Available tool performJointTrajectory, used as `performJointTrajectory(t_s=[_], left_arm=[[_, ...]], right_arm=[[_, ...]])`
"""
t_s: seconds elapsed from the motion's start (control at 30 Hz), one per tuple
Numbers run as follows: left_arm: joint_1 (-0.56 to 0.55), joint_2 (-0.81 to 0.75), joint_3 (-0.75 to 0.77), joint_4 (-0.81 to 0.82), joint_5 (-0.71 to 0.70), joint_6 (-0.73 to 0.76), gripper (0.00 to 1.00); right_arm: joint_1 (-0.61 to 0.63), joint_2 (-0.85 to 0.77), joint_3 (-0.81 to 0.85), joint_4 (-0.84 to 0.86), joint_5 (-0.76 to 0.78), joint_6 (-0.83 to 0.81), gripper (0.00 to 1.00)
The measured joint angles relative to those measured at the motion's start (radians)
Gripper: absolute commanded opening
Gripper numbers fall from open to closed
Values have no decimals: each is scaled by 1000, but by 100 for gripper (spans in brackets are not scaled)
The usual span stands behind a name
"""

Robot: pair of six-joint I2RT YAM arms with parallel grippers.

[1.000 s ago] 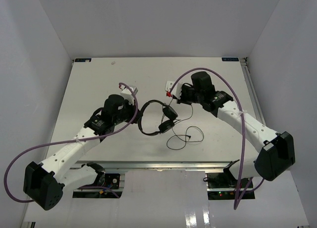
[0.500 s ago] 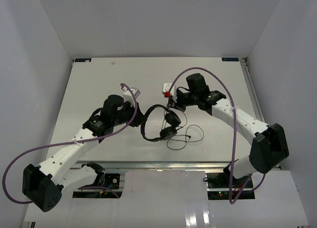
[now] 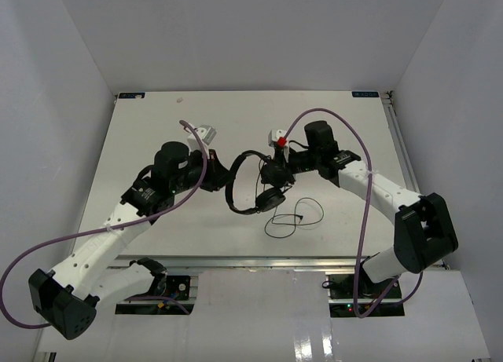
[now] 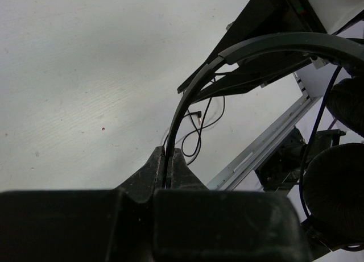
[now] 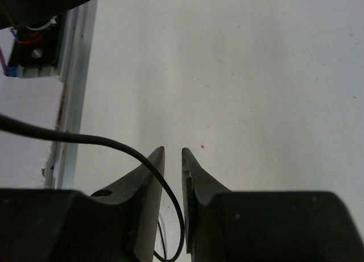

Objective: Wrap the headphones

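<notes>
- Left gripper [image 4: 169, 154] is clamped on the headband [image 4: 273, 43] of the headphones [image 3: 269, 199], held mid-table [image 3: 157, 142].
- Right gripper [image 5: 173, 154] stands slightly parted, with the cord [image 5: 85, 138] lying loosely between.
- Spare cord loops at the headphones' 4 o'clock.

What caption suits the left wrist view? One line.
Left gripper pinches the headphones by the headband, cord trailing to the table.

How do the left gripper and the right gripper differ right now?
The left gripper is shut on the headphones' headband; the right gripper has its jaws slightly apart. The left gripper clamps something; the right gripper clamps nothing, the cord just passing loosely between its fingers. Both have black fingers.
</notes>
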Motion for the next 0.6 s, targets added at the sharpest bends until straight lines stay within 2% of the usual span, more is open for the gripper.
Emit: performJointTrajectory(t_s=[0.27, 0.6], left_arm=[[0, 0, 92, -41, -22, -53, 0], [0, 7, 310, -107, -119, -119, 0]], right_arm=[[-2, 27, -109, 362, -162, 315, 37], [-1, 126, -225, 812, -230, 675, 37]])
